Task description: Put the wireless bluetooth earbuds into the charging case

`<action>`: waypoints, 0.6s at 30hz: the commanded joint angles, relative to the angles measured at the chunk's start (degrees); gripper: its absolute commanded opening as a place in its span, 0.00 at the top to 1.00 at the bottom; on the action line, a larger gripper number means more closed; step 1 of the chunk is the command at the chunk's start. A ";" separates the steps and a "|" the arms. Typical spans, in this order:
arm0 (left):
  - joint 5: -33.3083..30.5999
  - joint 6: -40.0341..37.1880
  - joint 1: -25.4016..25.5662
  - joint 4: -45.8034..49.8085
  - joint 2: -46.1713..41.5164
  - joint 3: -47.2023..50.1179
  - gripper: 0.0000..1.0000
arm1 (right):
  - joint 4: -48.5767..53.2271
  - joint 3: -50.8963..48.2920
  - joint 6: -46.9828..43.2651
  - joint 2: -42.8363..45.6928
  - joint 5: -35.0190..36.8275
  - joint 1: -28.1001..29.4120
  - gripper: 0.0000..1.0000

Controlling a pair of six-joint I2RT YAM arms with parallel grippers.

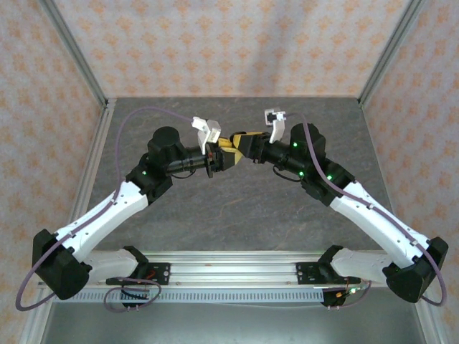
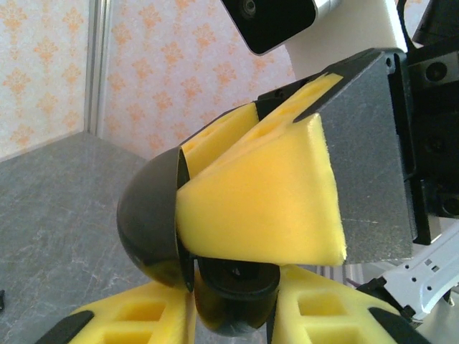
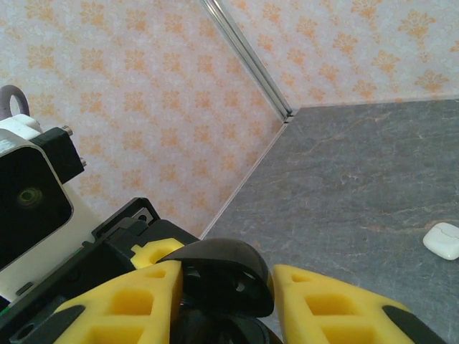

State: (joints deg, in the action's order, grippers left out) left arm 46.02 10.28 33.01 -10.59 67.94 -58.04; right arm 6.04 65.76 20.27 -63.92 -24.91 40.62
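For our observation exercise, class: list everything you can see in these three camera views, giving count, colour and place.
charging case: one, black, held up between both grippers over the middle of the table.
small rounded item: one, white, lying on the table; cannot tell whether it is a case or an earbud.
table: one, grey, stone-patterned.
walls: pale with an orange pattern, at the back and sides.
left gripper: one, yellow pads, closed on the case.
right gripper: one, yellow pads, closed on the case.
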 commanded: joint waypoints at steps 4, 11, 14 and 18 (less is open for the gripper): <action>-0.23 -0.45 0.47 -2.57 0.29 -2.62 0.88 | -2.00 -0.59 -0.53 1.21 -1.60 0.42 0.90; -0.97 -5.82 0.44 0.02 -0.09 -1.64 1.00 | 0.70 1.26 0.03 1.17 -2.17 0.42 0.70; -1.59 -8.48 0.48 0.33 -0.45 -0.46 1.00 | 3.07 2.46 0.52 1.17 -2.56 0.42 0.56; -1.94 -10.71 0.43 0.83 -0.44 0.37 1.00 | 5.52 4.03 1.84 1.41 -3.14 0.42 0.48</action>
State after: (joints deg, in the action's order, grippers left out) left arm 45.36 2.98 33.04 -9.56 68.16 -58.33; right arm 9.13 67.11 21.12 -63.83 -25.78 40.58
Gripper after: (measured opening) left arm 0.156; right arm 0.509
